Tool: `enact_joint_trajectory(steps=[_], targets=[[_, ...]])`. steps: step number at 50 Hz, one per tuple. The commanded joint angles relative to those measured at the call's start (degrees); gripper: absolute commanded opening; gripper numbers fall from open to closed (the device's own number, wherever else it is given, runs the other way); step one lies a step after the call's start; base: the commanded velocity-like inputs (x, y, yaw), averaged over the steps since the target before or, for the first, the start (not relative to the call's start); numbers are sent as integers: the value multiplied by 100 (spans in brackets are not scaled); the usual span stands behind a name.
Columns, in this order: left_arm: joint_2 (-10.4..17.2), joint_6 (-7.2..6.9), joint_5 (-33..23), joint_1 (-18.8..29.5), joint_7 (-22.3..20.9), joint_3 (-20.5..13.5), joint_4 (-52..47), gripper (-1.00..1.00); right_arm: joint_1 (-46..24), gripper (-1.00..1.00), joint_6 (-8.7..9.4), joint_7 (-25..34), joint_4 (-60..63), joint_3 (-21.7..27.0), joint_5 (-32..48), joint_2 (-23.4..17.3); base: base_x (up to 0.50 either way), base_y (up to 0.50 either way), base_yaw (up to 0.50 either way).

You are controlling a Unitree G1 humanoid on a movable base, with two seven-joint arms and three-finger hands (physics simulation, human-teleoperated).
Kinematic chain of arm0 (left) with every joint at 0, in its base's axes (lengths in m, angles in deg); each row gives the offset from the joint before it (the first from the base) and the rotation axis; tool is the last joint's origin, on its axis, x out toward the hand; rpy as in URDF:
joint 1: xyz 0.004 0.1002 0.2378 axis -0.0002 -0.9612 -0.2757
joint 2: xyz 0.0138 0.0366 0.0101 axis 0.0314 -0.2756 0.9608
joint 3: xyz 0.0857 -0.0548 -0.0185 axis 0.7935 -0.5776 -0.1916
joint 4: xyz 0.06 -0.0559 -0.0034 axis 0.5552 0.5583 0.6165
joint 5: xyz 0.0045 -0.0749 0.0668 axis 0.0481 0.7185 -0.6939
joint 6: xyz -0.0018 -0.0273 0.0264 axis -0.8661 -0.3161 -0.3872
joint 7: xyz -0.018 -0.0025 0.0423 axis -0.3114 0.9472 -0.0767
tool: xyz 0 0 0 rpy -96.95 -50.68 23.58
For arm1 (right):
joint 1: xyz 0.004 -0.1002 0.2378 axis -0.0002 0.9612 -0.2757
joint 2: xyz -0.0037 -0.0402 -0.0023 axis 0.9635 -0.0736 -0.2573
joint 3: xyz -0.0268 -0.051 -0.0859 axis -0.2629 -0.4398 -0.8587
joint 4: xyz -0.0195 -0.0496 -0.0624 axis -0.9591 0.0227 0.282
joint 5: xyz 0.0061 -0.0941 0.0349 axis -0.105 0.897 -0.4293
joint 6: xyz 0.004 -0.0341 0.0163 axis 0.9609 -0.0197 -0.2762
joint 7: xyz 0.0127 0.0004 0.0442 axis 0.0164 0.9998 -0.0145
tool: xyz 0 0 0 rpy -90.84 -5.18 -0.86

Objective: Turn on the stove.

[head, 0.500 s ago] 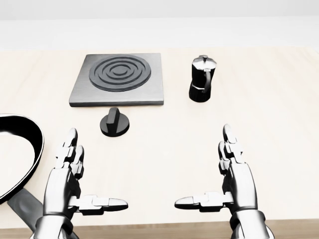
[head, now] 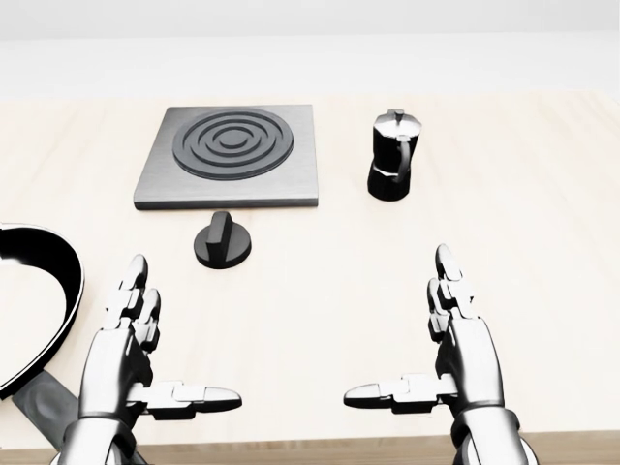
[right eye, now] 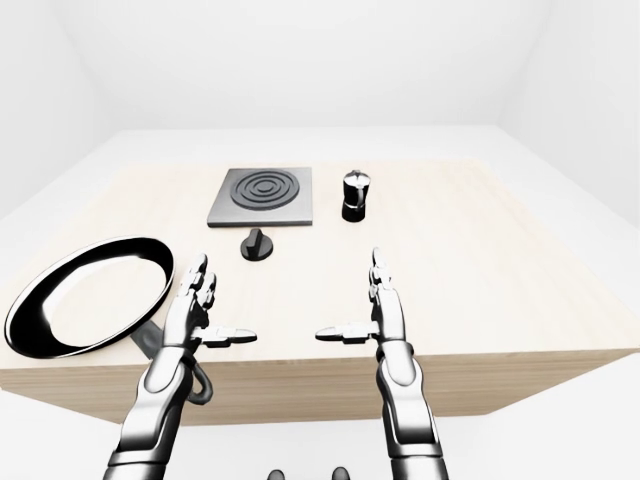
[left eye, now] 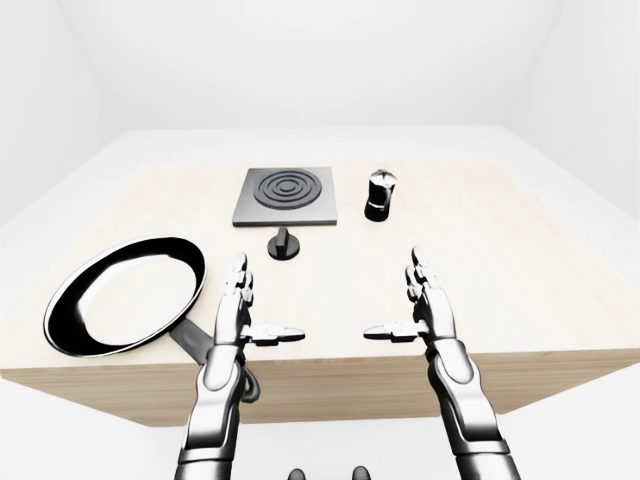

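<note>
A dark grey square stove (head: 231,158) with ring burners lies on the wooden table (head: 329,281), upper middle of the head view. Its black round knob (head: 223,241) with a raised bar sits just below the stove, apart from it. My left hand (head: 136,349) is open, fingers spread, below and left of the knob, holding nothing. My right hand (head: 446,349) is open at the lower right, also empty. Both hover over the table's near edge.
A black moka pot (head: 391,155) stands right of the stove. A black frying pan (left eye: 125,293) lies at the left, its handle near my left forearm. The table edge runs along the bottom of the head view.
</note>
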Motion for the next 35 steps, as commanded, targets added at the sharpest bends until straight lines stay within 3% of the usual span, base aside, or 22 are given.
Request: enact_joint_trajectory(steps=[1, 35], targets=[[10, 14, 28, 26, -49, -11, 89, 100, -1, 100, 1, 9, -12, -3, 17, -3, 26, 0, 0], [12, 27, 43, 47, -73, -10, 141, 100, -28, 100, -37, 5, -66, 4, 32, -8, 28, 0, 0]])
